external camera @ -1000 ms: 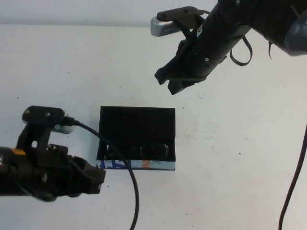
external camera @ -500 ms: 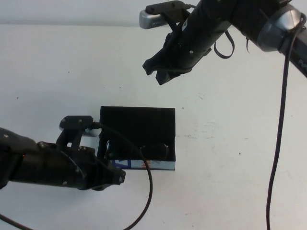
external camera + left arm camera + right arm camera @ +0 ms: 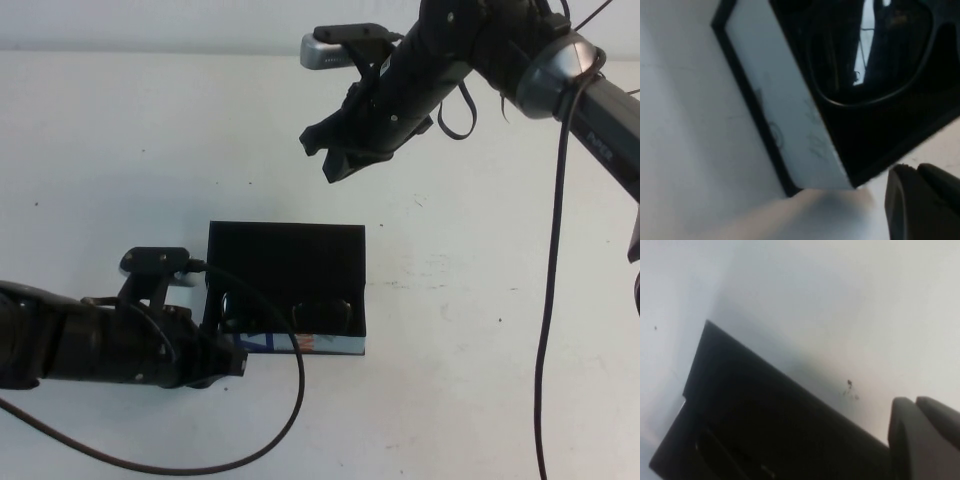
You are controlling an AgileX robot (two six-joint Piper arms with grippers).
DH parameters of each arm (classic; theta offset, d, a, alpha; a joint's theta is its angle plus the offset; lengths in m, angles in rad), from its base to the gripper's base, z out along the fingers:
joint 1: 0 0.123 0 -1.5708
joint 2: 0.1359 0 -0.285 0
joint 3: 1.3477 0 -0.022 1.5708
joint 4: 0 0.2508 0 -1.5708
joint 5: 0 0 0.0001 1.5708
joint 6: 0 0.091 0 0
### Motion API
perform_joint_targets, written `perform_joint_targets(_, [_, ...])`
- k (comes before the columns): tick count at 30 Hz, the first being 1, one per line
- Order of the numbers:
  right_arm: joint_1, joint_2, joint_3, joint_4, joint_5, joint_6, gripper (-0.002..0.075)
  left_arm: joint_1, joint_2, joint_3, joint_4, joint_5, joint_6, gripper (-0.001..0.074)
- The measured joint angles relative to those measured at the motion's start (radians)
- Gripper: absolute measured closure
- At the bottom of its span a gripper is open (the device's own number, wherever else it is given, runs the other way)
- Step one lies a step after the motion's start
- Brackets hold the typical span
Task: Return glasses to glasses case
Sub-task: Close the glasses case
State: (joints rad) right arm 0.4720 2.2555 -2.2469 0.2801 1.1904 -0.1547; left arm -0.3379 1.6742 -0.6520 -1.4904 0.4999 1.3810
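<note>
High view shows the glasses case (image 3: 286,288) lying open near the middle of the white table (image 3: 120,140), its flat black lid spread on the far side and its blue, white and orange printed edge facing the robot. The glasses (image 3: 288,316) lie inside the case, along the near side just behind that printed edge, with both reflective lenses visible and the frame narrower than the box. The left gripper (image 3: 222,362) sits low at the near left corner of the case, just beside the printed edge, its arm stretched across the table from the left, and a black cable (image 3: 285,400) loops from it over the near left part of the case and down across the table. Its fingers look drawn together in the left wrist view, where a dark fingertip (image 3: 920,200) appears next to the pale front wall of the case and one lens of the glasses shows close up. The right gripper (image 3: 338,152) hangs in the air beyond the far edge of the case, well apart from it, holding nothing, and its fingers appear closed together in the right wrist view.
</note>
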Motion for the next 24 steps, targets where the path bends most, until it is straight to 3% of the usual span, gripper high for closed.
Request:
perform_joint_targets(6, [-0.011,0.029,-0.002,0.034,-0.045,0.0,0.0737,0.054,0.04,-0.002,-0.033,0.023,0.05,0.0738])
perform_joint_targets(24, [-0.011,0.116,-0.002,0.076,-0.109,0.0,0.0737,0.06,0.094,-0.012,-0.118,0.111,0.125,0.0738])
